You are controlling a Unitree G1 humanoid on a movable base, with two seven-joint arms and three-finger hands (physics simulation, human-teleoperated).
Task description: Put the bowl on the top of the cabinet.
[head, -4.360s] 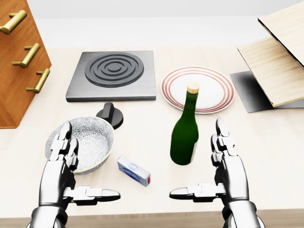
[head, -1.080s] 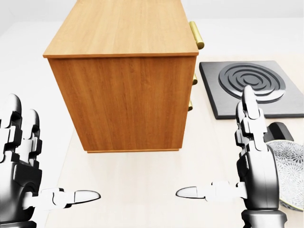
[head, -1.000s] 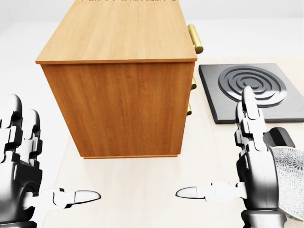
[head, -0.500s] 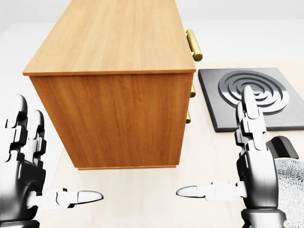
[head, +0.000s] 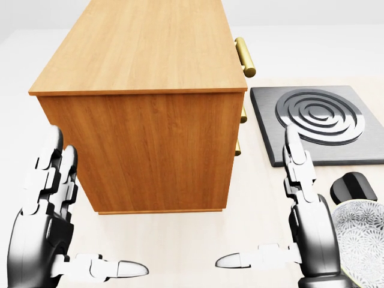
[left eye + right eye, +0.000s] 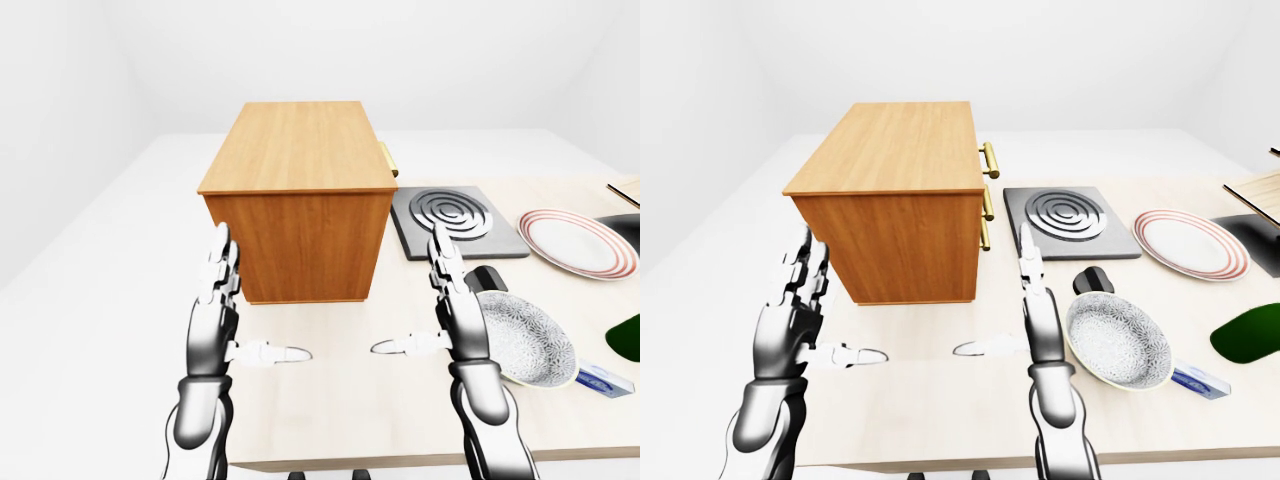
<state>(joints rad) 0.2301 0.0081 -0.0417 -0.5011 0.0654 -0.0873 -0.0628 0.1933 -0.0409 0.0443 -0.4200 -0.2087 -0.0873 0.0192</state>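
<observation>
The patterned grey bowl (image 6: 1120,340) sits on the pale table right of my right hand; the head view shows only its edge (image 5: 367,235) at the bottom right. The wooden cabinet (image 6: 295,190) with brass handles stands on the table at upper left, its flat top (image 5: 144,48) bare. My left hand (image 6: 245,320) is open and empty below the cabinet's near side. My right hand (image 6: 420,315) is open and empty, between the cabinet and the bowl, just left of the bowl and not touching it.
A dark stove plate (image 6: 455,220) lies right of the cabinet, with a black knob (image 6: 485,280) below it. A red-rimmed plate (image 6: 1190,243), a green bottle (image 6: 1250,345) and a small blue box (image 6: 1195,382) are at the right. Wooden boards show at the far right edge.
The camera has swung left from the bowl to the cabinet and moved closer. In the last half second both hands shifted inward and the left hand moved slightly lower in the view; more of the bowl's edge shows.
</observation>
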